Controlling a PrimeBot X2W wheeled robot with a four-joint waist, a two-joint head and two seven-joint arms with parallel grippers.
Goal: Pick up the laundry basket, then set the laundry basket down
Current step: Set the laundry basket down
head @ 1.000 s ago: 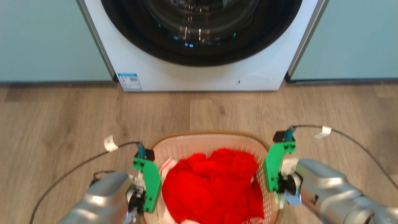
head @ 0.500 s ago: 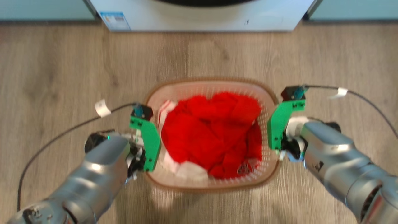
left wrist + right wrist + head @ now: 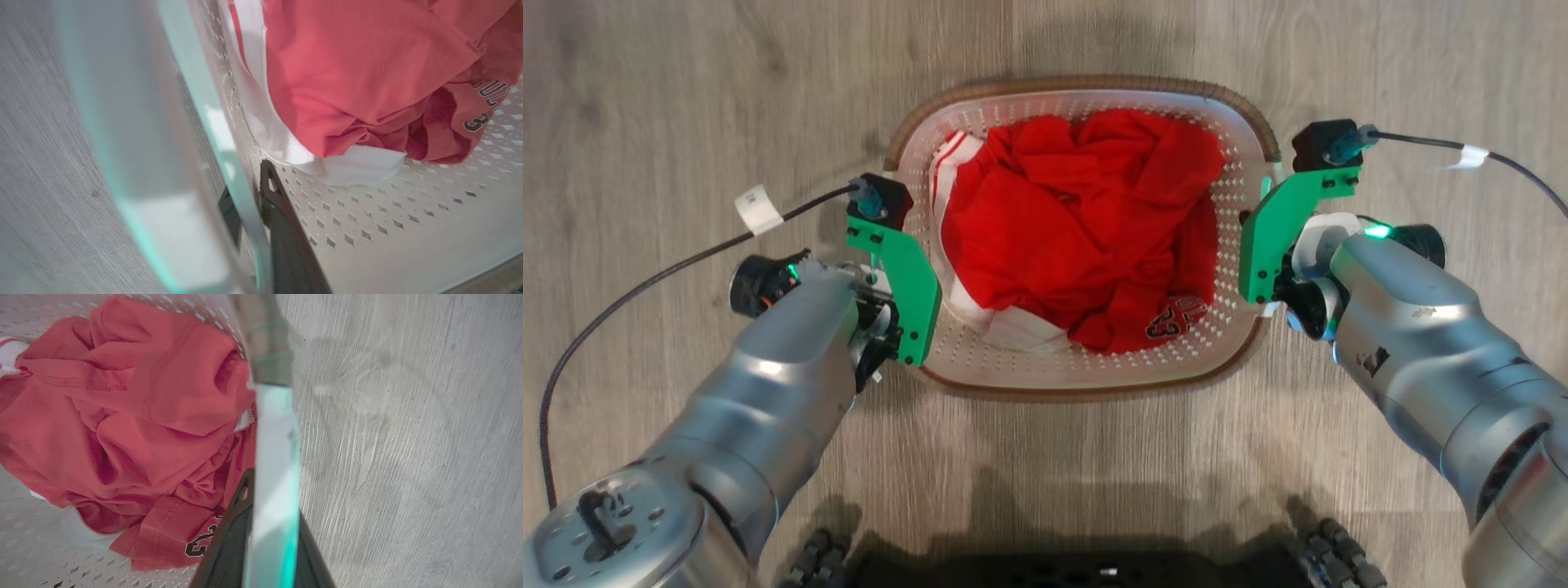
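Note:
The laundry basket (image 3: 1086,389), white and perforated with a brown rim, sits between my two arms over the wood floor, holding crumpled red and white clothes (image 3: 1086,220). My left gripper (image 3: 894,314) is shut on its left handle; in the left wrist view the dark fingers (image 3: 282,220) pinch the pale handle (image 3: 163,163) beside the basket's wall (image 3: 367,228). At the right side, my right gripper (image 3: 1270,282) is shut on the other handle (image 3: 273,449), with the right gripper (image 3: 269,522) closed around it. I cannot tell whether the basket's bottom touches the floor.
Wood-look floor (image 3: 645,98) lies on all sides. My own dark base (image 3: 1094,567) with its wheels lies along the bottom edge. Black cables trail from each wrist, one to the left (image 3: 645,278) and one to the right (image 3: 1511,167).
The head camera has tilted down: the washing machine has left the top of the picture and my base has come in at the bottom. Both grippers stay shut on the handles.

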